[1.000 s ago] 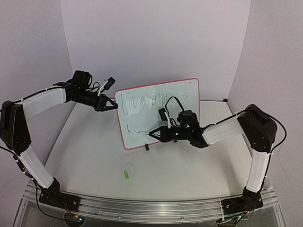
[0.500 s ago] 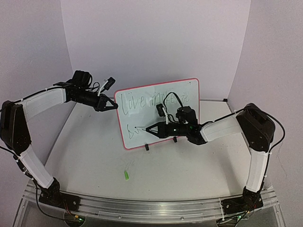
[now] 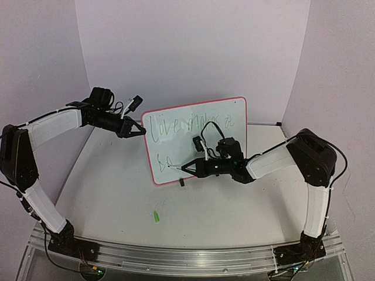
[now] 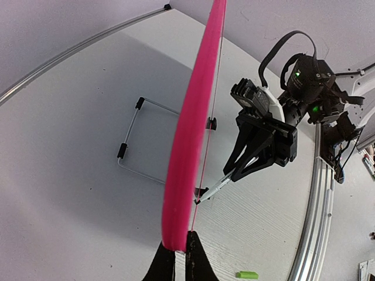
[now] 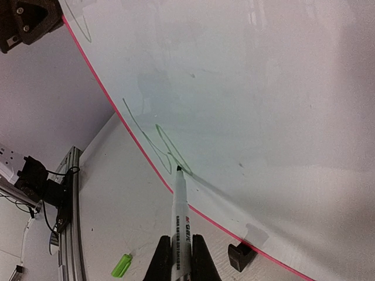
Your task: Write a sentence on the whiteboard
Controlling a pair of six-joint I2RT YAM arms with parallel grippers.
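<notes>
sentence (image 3: 190,124) barely legible, whiteboard (image 5: 263,88) cropped by frame edges

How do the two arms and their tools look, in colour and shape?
The left arm and right arm have white shells and black joints. The left tool and right tool are black, each with two tapering fingers. A black cable loops by the right wrist, where green lights glow.

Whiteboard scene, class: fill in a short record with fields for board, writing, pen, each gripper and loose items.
Board: whiteboard upright on table, pink rim
Writing: sentence, one full line, second just begun
Pen: marker, tip on board
Left gripper: shut on whiteboard's left edge
Right gripper: shut on marker
Loose: green cap on table
</notes>
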